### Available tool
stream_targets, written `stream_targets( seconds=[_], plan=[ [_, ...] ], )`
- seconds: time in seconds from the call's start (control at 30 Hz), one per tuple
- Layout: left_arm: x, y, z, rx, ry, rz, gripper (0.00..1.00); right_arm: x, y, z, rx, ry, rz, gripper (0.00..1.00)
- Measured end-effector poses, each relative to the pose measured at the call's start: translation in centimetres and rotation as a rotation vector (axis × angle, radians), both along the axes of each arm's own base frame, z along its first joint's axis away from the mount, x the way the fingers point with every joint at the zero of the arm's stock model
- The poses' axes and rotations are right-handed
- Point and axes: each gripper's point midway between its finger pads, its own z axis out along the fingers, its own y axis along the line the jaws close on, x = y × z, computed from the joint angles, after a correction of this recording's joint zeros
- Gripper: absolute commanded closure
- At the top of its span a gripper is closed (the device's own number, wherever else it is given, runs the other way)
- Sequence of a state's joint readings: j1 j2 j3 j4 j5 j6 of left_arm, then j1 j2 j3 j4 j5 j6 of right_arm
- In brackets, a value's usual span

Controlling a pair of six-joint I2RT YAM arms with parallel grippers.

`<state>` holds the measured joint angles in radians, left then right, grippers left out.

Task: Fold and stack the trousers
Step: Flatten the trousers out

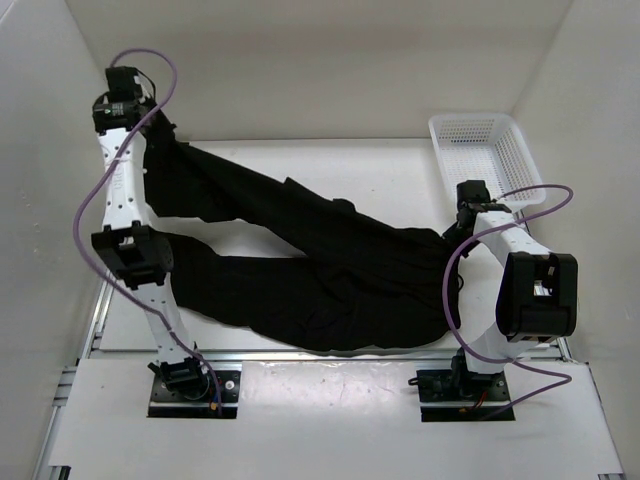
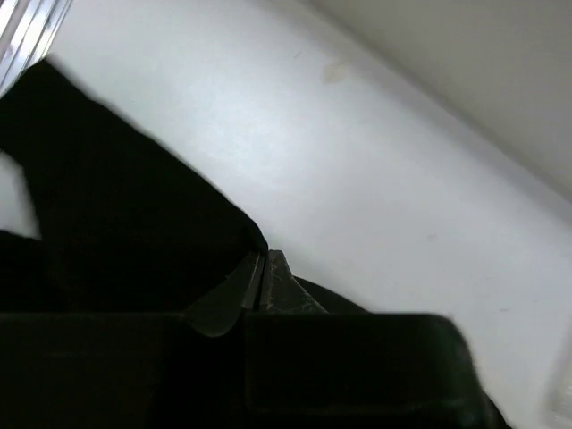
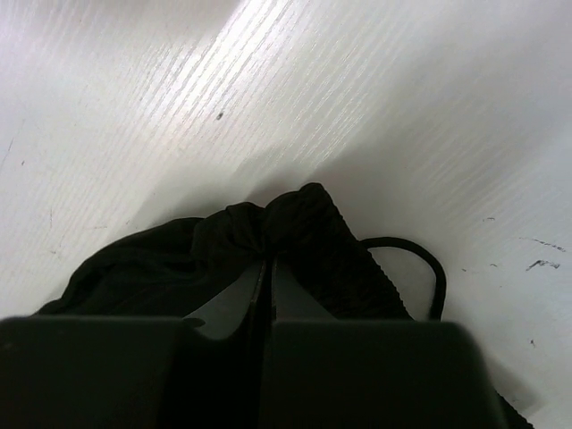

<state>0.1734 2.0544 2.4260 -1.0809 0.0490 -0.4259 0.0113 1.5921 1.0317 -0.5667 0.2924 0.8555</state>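
Observation:
The black trousers [image 1: 320,265] lie spread across the white table [image 1: 400,170], legs running left and waist at the right. My left gripper [image 1: 158,130] is at the far-left end of the upper leg. In the left wrist view its jaws [image 2: 264,256] are shut, with the edge of the trousers' [image 2: 134,241] leg fabric pinched at the tips. My right gripper [image 1: 462,226] is at the waist end. The right wrist view shows that gripper [image 3: 268,262] shut on the bunched waistband of the trousers [image 3: 299,223], with a drawstring loop [image 3: 435,268] lying beside it.
A white mesh basket [image 1: 485,150] stands at the back right corner, just behind the right wrist. White walls close in the table on the left, back and right. The left arm's elbow [image 1: 132,252] hangs over the lower leg's end.

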Motion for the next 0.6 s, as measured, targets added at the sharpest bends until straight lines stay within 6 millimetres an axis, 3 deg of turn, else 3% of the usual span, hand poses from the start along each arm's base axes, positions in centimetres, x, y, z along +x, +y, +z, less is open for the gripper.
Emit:
stream_targets(
  seconds=[0.03,0.13,0.17,0.23,0.27,0.3,0.47,0.6],
  plan=[
    [0.5,0.3,-2.1,0.001,0.046,0.006,0.71,0.0,-0.1,0.0,-0.003,0.0,-0.003,1.0],
    [0.0,1.4,-6.7,0.005,0.165,0.024,0.59,-0.1,-0.6,0.0,-0.02,0.004,-0.011,1.0],
    [-0.3,1.8,-7.5,0.01,0.19,0.034,0.4,-0.2,-0.7,0.0,-0.024,0.006,-0.014,1.0],
    [-0.8,2.6,-8.1,0.024,0.209,0.048,0.39,-0.2,-0.9,0.0,-0.03,0.008,-0.018,1.0],
    [-0.9,3.0,-8.2,0.03,0.212,0.058,0.52,-0.2,-1.0,0.0,-0.032,0.008,-0.02,1.0],
    [-1.0,3.4,-8.1,0.034,0.213,0.068,0.89,-0.2,-1.0,0.0,-0.034,0.008,-0.021,1.0],
    [-1.2,4.7,-8.0,0.072,0.224,0.114,0.88,-0.2,-1.1,0.0,-0.039,0.008,-0.021,1.0],
    [-0.8,4.8,-9.8,0.068,0.259,0.111,0.51,-0.2,-1.1,0.0,-0.042,0.008,-0.02,1.0]
  ],
)
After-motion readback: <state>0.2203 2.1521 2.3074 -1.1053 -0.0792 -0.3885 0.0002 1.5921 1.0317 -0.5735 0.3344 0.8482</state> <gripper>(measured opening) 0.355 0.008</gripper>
